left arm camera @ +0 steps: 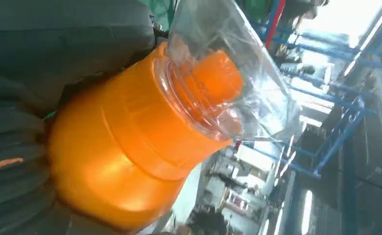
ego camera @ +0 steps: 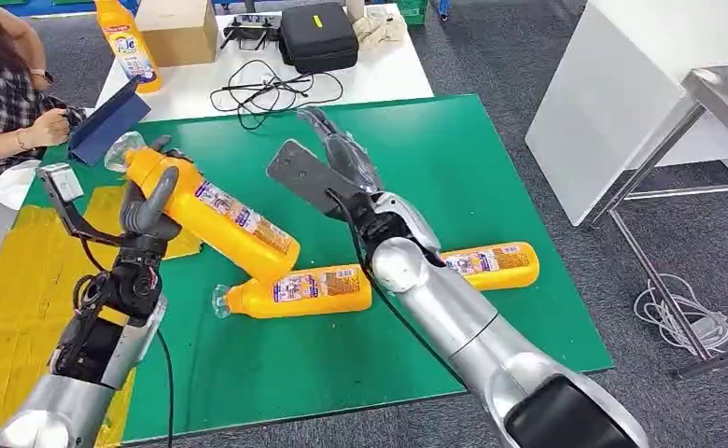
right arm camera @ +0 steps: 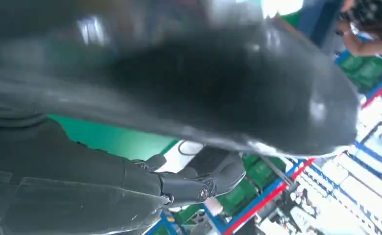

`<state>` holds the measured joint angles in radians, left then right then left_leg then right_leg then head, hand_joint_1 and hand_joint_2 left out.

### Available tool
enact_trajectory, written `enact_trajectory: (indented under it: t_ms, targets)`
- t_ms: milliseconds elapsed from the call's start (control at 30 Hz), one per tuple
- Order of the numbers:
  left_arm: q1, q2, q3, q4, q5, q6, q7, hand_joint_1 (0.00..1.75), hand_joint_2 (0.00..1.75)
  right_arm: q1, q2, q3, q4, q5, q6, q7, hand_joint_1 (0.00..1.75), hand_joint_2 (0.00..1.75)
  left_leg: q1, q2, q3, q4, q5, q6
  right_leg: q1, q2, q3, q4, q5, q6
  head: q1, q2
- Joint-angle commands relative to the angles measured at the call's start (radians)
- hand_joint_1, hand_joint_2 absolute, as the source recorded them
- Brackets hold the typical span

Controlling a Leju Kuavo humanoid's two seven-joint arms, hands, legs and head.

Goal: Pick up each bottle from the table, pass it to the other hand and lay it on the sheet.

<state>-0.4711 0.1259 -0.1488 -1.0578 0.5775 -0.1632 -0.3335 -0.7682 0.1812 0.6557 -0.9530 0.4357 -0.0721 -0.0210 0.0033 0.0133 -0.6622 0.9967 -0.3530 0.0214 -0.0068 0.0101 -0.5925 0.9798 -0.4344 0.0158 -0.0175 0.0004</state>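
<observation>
Bottle (ego camera: 213,211) gripped in left hand (ego camera: 147,207), tilted

A: Head cam sits high, faces forward and down over the green mat (ego camera: 491,187), mid range.
B: Wrist cams?
A: Both rotated, very close behind their hands. The left one shares the held bottle (left arm camera: 130,147) with head view (ego camera: 211,213).
</observation>
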Motion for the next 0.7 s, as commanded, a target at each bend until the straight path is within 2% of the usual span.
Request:
enact_trajectory:
  t_ms: [33,67,133,167,200,267,333,400,433,467,533,567,600,633,700]
  targets:
    - [-0.09,0.087,0.089,0.01,-0.504,0.536,-0.235,1.75,1.75,0.118,-0.138,-0.147,-0.286,-0.007,0.016,-0.013,0.0,0.0,0.002,-0.005,0.002,0.001,-0.002,-0.001,0.002,-0.005,0.004,0.0,-0.002,0.0,0.0,0.0]
    - [-0.11,0.096,0.104,0.016,-0.546,0.585,-0.245,1.75,1.75,0.118,-0.142,-0.157,-0.285,-0.018,0.025,-0.019,0.0,0.0,0.001,-0.004,0.0,0.001,-0.001,-0.001,0.001,-0.004,0.002,0.0,-0.002,0.0,0.0,0.0]
    - [-0.142,0.137,0.102,0.046,-0.75,0.811,-0.273,1.75,1.75,0.117,-0.148,-0.165,-0.274,-0.031,0.037,-0.029,0.0,0.0,0.002,-0.005,0.0,0.002,-0.001,-0.001,0.002,-0.004,0.002,0.001,-0.002,0.0,0.0,0.0]
    - [-0.142,0.128,0.213,0.05,-0.932,0.861,-0.262,1.75,1.75,0.118,-0.15,-0.17,-0.271,-0.049,0.047,-0.035,0.0,0.0,0.002,-0.003,0.0,0.002,-0.001,-0.001,0.002,-0.003,0.001,0.001,-0.001,0.0,0.0,0.0]
    - [-0.135,0.099,0.273,0.038,-1.15,0.861,-0.263,1.75,1.75,0.118,-0.154,-0.169,-0.27,-0.05,0.048,-0.035,0.0,0.0,0.002,-0.005,0.001,0.003,-0.002,-0.002,0.002,-0.005,0.003,0.002,-0.003,-0.001,0.0,0.0]
    - [-0.096,0.021,0.506,-0.032,-1.593,0.861,-0.308,1.75,1.75,0.129,-0.164,-0.177,-0.274,-0.064,0.048,-0.041,0.0,0.0,0.001,-0.002,0.002,0.002,-0.002,-0.001,0.001,-0.002,0.003,0.001,-0.002,-0.001,0.0,0.0]
    - [-0.052,-0.032,0.639,-0.132,-1.832,0.861,-0.365,1.75,1.75,0.139,-0.172,-0.177,-0.265,-0.078,0.06,-0.043,0.0,0.0,0.001,-0.001,0.002,0.001,-0.001,-0.001,0.001,-0.001,0.003,0.0,-0.001,0.0,0.0,0.0]
    - [-0.016,-0.034,0.664,-0.176,-1.991,0.861,-0.332,1.75,1.75,0.133,-0.172,-0.172,-0.24,-0.083,0.066,-0.046,0.0,0.0,0.001,-0.002,0.005,0.002,-0.003,-0.001,0.0,-0.003,0.006,0.0,-0.003,0.0,0.0,0.0]
    - [-0.015,-0.028,0.656,-0.149,-2.007,0.861,-0.308,1.75,1.75,0.13,-0.171,-0.171,-0.232,-0.087,0.067,-0.048,0.0,0.0,0.001,0.002,0.002,0.0,-0.001,0.0,0.0,0.001,0.002,-0.001,0.0,0.0,0.0,0.0]
    - [-0.001,0.028,0.55,-0.133,-2.124,0.861,-0.152,1.75,1.75,0.117,-0.167,-0.167,-0.209,-0.091,0.077,-0.047,0.0,0.0,0.001,0.003,0.005,0.0,-0.003,-0.001,0.0,0.003,0.004,-0.001,-0.001,0.0,0.0,0.0]
    - [-0.001,0.028,0.55,-0.133,-2.124,0.861,-0.152,1.75,1.75,0.117,-0.167,-0.167,-0.209,-0.091,0.077,-0.047,0.0,0.0,0.0,0.003,0.006,0.0,-0.003,-0.001,0.0,0.003,0.005,0.0,-0.002,0.0,0.0,0.0]
    - [0.003,0.094,0.439,-0.074,-2.148,0.861,-0.023,1.75,1.75,0.11,-0.164,-0.164,-0.195,-0.097,0.082,-0.04,0.0,0.0,0.0,0.002,0.005,0.0,-0.003,-0.001,0.0,0.002,0.004,0.0,-0.002,-0.001,0.0,0.0]
    - [-0.013,0.231,0.168,0.062,-2.148,0.861,0.219,1.75,1.75,0.104,-0.166,-0.16,-0.181,-0.099,0.086,-0.041,0.0,0.0,0.001,0.0,0.005,0.001,-0.003,-0.002,0.0,0.0,0.004,0.001,-0.003,-0.001,0.0,0.0]
    - [-0.013,0.231,0.168,0.062,-2.148,0.861,0.219,1.75,1.75,0.104,-0.166,-0.16,-0.181,-0.099,0.086,-0.041,0.0,0.0,0.001,-0.001,0.006,0.001,-0.002,-0.002,0.0,-0.001,0.005,0.001,-0.003,-0.001,0.0,0.0]
    - [-0.051,0.293,-0.03,0.182,-2.147,0.861,0.348,1.75,1.75,0.097,-0.167,-0.161,-0.162,-0.103,0.094,-0.052,0.0,0.0,0.001,-0.006,0.006,0.0,-0.002,-0.003,0.001,-0.006,0.006,0.001,-0.004,-0.002,0.0,0.0]
